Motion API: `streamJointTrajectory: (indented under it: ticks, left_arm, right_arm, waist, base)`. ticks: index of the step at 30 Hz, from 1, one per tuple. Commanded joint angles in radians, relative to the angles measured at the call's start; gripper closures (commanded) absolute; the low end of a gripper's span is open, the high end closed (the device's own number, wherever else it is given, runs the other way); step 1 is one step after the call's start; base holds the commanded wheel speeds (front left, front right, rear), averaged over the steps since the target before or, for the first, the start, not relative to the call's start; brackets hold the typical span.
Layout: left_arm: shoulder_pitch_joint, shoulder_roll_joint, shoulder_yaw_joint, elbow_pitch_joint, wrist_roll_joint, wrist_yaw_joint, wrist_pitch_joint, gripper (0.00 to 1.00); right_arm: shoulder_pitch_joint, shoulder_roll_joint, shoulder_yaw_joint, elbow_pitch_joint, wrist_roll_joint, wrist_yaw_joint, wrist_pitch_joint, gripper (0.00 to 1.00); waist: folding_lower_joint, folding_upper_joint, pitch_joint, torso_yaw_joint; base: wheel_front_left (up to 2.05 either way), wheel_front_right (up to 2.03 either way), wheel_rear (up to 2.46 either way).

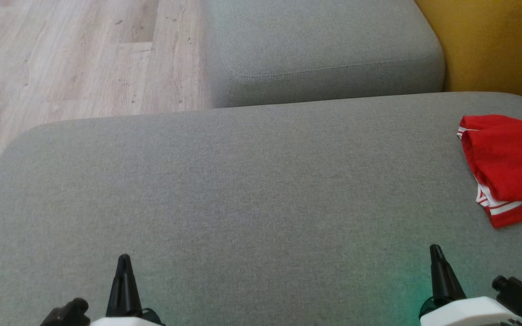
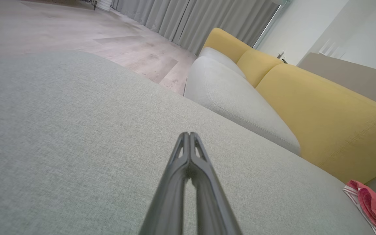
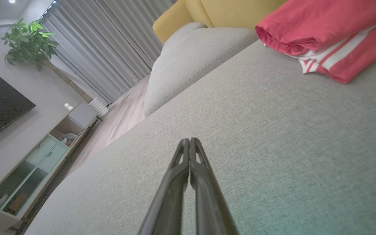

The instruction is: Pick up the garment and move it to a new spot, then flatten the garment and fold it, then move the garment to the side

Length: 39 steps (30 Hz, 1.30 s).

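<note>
Garment [image 1: 510, 163] lies at the sofa cushion's [image 1: 243, 190] right edge, seemingly folded, partly out of frame. My left tool [image 1: 124, 260] and right tool [image 1: 435, 251] are closed, empty; I'd open the right before reaching its hem.

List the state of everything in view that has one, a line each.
Red garment with white stripes: folded on the grey fabric sofa cushion, ungripped.
Left gripper: shut, empty.
Right gripper: shut, empty, short of the garment.
Grey pleated curtains: drawn shut.
</note>
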Motion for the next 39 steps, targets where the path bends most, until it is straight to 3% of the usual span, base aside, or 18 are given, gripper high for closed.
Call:
streamJointTrajectory:
  ticks: [1, 39]
  left_arm:
    - [-0.054, 0.013, 0.022, -0.026, -0.035, -0.007, 0.005, 1.0]
    - [-0.139, 0.019, 0.11, 0.011, -0.48, -0.077, 0.106, 1.0]
  right_arm:
    - [-0.064, -0.006, -0.004, -0.037, 0.035, 0.003, 0.009, 1.0]
    - [-0.138, -0.002, -0.077, -0.054, 0.451, 0.005, 0.112, 1.0]
  waist:
    - [-0.0001, 0.0, 0.002, 0.0]
    - [-0.0001, 0.0, 0.032, -0.006]
  base:
    - [0.0, 0.0, 0.0]
    - [0.0, 0.0, 0.0]
